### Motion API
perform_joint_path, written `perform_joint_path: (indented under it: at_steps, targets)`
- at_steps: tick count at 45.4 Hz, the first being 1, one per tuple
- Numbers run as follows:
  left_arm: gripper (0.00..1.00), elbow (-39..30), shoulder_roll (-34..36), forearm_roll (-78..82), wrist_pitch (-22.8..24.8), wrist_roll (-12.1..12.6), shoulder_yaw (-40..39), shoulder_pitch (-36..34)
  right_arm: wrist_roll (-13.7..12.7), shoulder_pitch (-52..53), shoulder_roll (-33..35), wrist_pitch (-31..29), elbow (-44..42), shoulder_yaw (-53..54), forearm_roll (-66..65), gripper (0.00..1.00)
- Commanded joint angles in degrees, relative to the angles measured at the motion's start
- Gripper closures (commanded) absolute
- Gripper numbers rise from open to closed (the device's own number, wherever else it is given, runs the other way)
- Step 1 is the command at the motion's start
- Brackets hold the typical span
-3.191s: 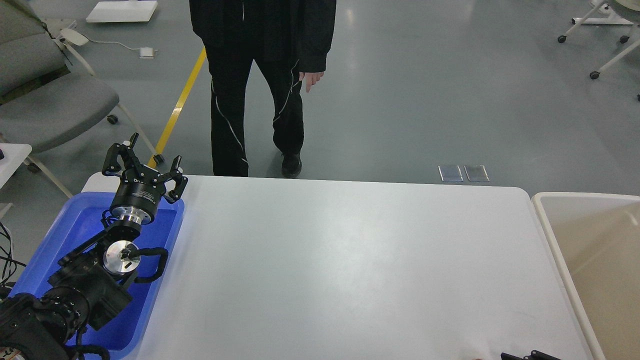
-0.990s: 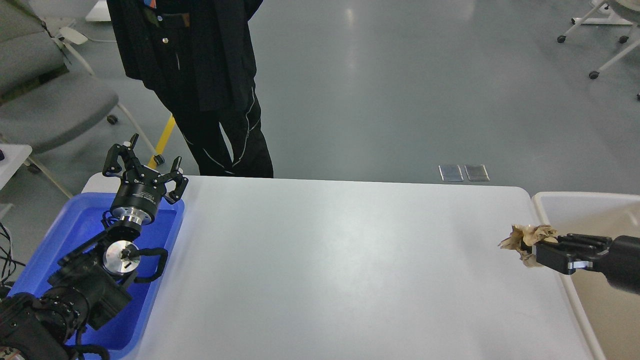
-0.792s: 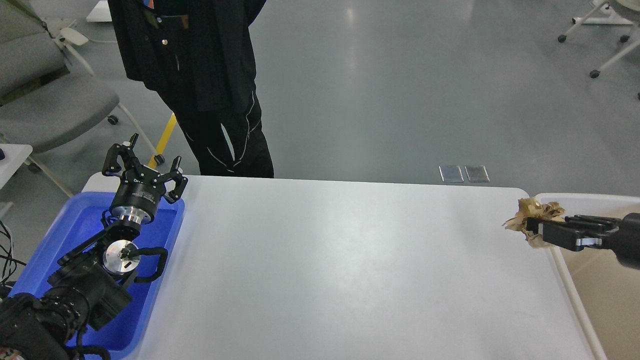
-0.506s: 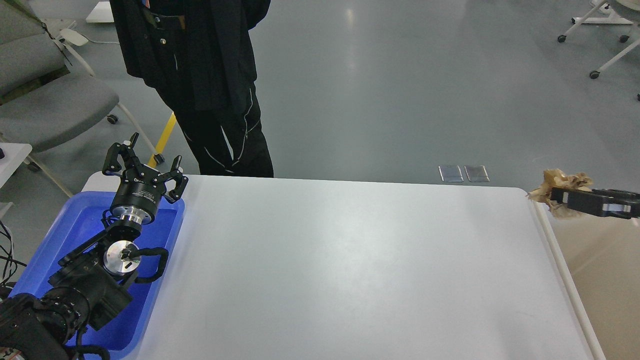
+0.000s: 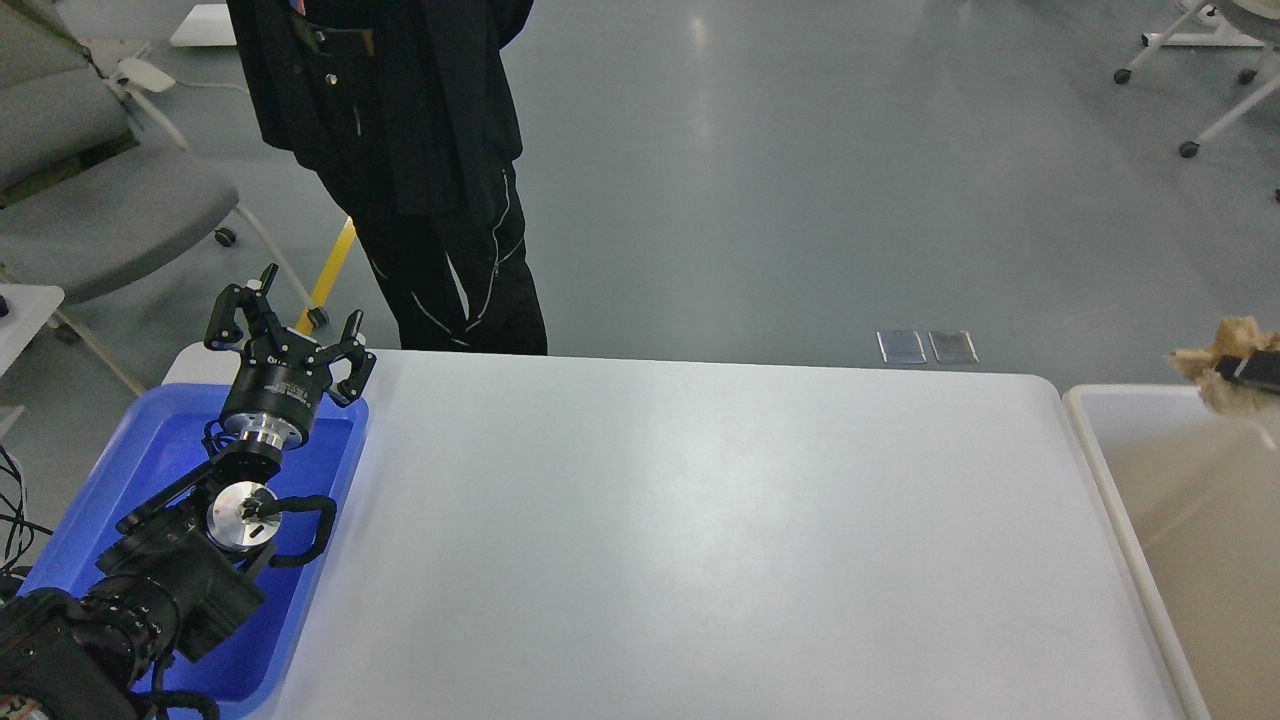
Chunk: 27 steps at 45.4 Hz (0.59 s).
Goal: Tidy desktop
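Note:
The desktop (image 5: 700, 530) is a large white tabletop with rounded corners; nothing lies on it. My left gripper (image 5: 285, 335) is open and empty, held above the far end of the blue tray (image 5: 130, 450) at the left. My right gripper (image 5: 1255, 368) shows only as a dark tip at the right edge, shut on a crumpled brown paper ball (image 5: 1212, 360), held above the far end of the beige-white bin (image 5: 1180, 520).
A person in black (image 5: 420, 170) stands just beyond the table's far left edge. A grey chair (image 5: 90, 210) is at the far left. Wheeled chair legs (image 5: 1200, 90) stand far right on the grey floor.
My right gripper has carried the paper ball up and to the right, from over the table's right edge to above the bin. The left arm has not moved. The person shifted slightly.

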State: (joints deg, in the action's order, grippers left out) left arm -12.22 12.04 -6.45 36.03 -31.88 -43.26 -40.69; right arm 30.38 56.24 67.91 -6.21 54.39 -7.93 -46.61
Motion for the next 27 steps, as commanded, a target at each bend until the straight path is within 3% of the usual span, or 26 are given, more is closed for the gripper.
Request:
perform_joint_path:
  at_steps: [1,19,27]
  targets:
    - [0.00,0.0,0.0,0.0,0.0,0.0,-0.1,0.0,0.5,-9.8,-8.5,-0.2,-18.3,0.2,14.5,1.00]
    - [0.00,0.0,0.0,0.0,0.0,0.0,0.0,0.1,-0.2,-22.9,-26.5,-1.9,-43.0,0.3,30.4,1.00]
    - [0.00,0.0,0.0,0.0,0.0,0.0,-0.1,0.0,-2.0,-24.9,-32.3,-1.1,-50.9,0.4,36.5,1.00]
